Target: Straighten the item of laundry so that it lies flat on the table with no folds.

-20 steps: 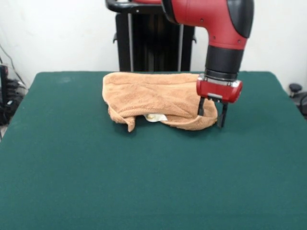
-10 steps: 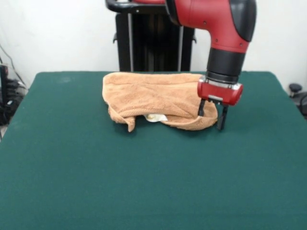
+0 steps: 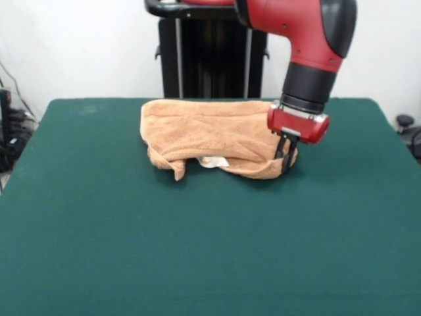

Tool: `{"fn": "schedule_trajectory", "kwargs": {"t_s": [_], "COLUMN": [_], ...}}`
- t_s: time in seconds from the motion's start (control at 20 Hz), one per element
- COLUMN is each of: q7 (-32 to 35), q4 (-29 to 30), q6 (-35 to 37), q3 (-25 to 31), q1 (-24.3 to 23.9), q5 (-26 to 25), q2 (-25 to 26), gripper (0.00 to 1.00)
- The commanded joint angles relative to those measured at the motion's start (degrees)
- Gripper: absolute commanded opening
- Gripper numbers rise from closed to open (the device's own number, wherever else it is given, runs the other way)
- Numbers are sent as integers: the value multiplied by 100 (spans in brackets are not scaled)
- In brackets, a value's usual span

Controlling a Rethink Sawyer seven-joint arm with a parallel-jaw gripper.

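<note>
The light orange-tan terry towel (image 3: pixel 210 135) lies folded over itself at the far middle of the dark green table (image 3: pixel 197 243). Its front edge is rolled up, and a small white label (image 3: pixel 212 161) peeks out beneath the fold. My gripper (image 3: pixel 285 158) hangs from the red arm at the towel's right end. Its black fingers are close together and pinch the towel's rolled right front edge, low against the table.
The robot's black pedestal (image 3: pixel 210 59) stands behind the table's far edge. Green cloth stretches in front of the towel and to both sides. Cables (image 3: pixel 10 131) hang at the left and a dark object (image 3: pixel 406 125) sits at the right edge.
The gripper's fingers were spread apart around the towel's right front edge; they have now closed on it, and the wrist has tilted slightly left.
</note>
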Motion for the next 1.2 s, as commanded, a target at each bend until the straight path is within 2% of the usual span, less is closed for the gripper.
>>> {"fn": "schedule_trajectory", "kwargs": {"t_s": [0.05, 0.15, 0.2, 0.25, 0.3, 0.35, 0.55, 0.75, 1.0, 1.2], "q7": [924, 880, 938, 1200, 1467, 1665, 2014, 2699, 3197, 3300], "q4": [76, -13, -295, -643, -1005, -1231, -1780, -3063, -3801, -4059], "q6": [1006, 1861, 2671, 3504, 4162, 4479, 4202, 5682, 5675, 5623], "q3": [-429, -963, -1554, -2087, -2379, -2430, -2115, -2754, -2898, -2965], "q1": [606, 1231, 1684, 2045, 2158, 2171, 2204, 2424, 2552, 2596], "q5": [960, 1524, 1709, 1626, 1385, 1239, 1371, 1002, 1130, 1015], "q2": [-207, -319, -235, -98, -11, 24, 317, 948, 1519, 1746], "gripper": [0, 0, 0, 0, 0, 0, 0, 0, 0, 0]}}
